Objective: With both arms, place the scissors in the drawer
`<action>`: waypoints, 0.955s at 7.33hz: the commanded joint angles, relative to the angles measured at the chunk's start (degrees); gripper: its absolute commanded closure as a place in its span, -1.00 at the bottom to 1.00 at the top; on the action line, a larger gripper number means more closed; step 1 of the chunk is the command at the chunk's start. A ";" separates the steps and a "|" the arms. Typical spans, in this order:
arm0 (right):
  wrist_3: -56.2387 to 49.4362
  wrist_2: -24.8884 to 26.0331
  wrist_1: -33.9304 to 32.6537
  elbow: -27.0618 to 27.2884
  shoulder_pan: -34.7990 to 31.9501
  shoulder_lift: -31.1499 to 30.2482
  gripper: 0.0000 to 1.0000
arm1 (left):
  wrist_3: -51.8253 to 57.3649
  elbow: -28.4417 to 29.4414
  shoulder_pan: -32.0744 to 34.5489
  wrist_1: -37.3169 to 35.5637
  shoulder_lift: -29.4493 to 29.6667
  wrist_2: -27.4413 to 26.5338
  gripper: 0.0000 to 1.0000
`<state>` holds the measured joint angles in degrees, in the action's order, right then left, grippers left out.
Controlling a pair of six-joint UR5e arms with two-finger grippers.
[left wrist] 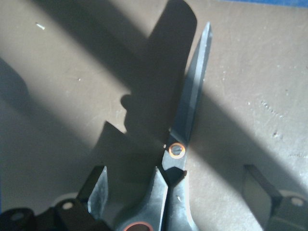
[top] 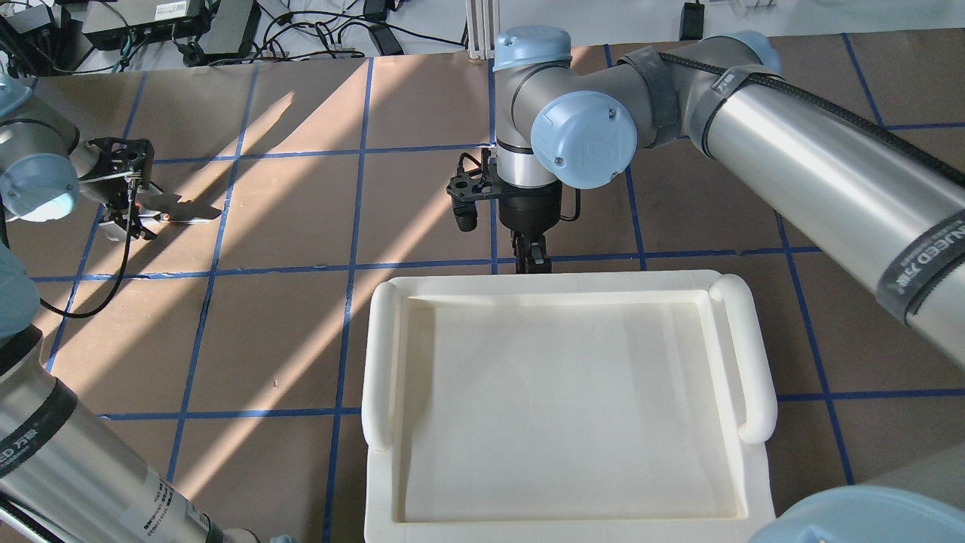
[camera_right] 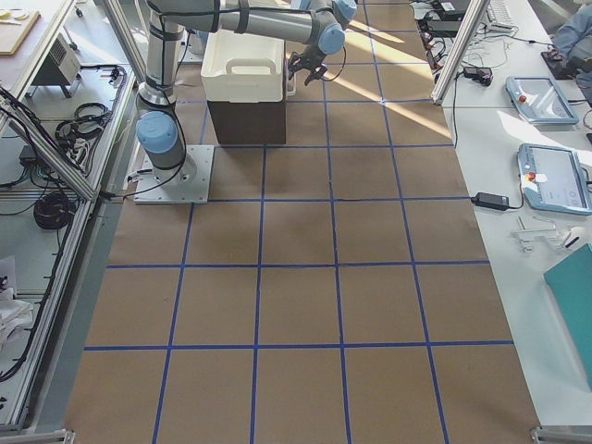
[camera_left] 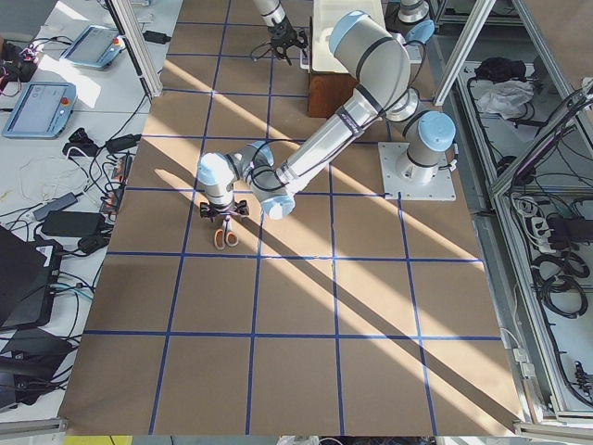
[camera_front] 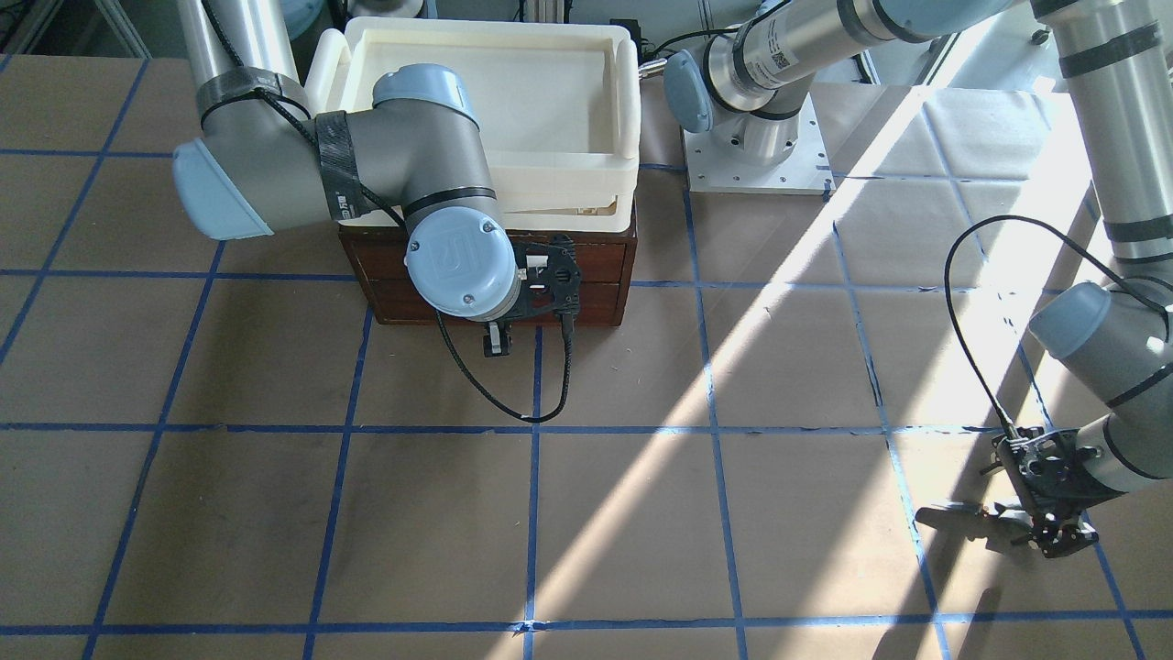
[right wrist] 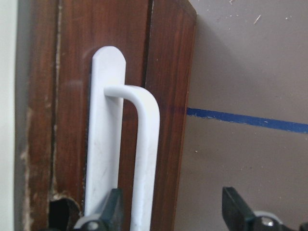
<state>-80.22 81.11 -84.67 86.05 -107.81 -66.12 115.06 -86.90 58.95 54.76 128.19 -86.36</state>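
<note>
R tool (right wrist: 173, 209) open astride drawer (right wrist: 166, 72) handle (right wrist: 147, 139), for pulling; L tool (left wrist: 177, 185) open over scissors (left wrist: 192, 101) on bench (left wrist: 53, 120), nothing gripped.

Cream tray (camera_front: 623, 101) sitting on top of drawer (camera_front: 605, 261), blocking approach from above; surface (camera_front: 641, 513) lying open across centre and bottom of frame.

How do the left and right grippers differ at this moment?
Left black two-finger gripper straddles the grey-and-orange scissors flat on the brown table; right black gripper straddles the white bar handle of the dark wooden drawer. Left is far from the drawer; right is at its front. Both point down, jaws open.
</note>
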 commanded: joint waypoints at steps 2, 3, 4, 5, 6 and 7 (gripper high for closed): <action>0.24 1.15 -1.81 0.00 -0.04 0.11 -0.08 | 0.51 0.23 -0.07 0.00 0.57 -1.26 -0.91; 0.24 3.51 -2.60 -0.44 -0.04 0.20 -0.05 | 0.77 0.76 -0.07 0.00 0.57 -1.53 -0.90; 0.24 3.79 -3.13 -0.70 0.05 0.29 -0.05 | 0.95 0.85 -0.07 0.00 0.74 -1.71 -0.88; 0.24 3.71 -3.66 -0.79 0.57 0.29 -0.05 | 1.13 0.85 -0.07 0.00 1.00 -2.14 -0.82; 0.16 3.88 -4.53 -1.84 0.75 0.55 -0.04 | 1.21 0.85 -0.07 0.00 1.01 -2.06 -0.71; 0.07 4.40 -4.54 -4.11 0.93 1.68 -0.04 | 1.22 0.85 -0.07 0.00 1.09 -2.06 -0.67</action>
<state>-80.06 85.02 -88.81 84.06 -107.14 -65.39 116.21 -86.07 58.89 54.75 129.18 -88.38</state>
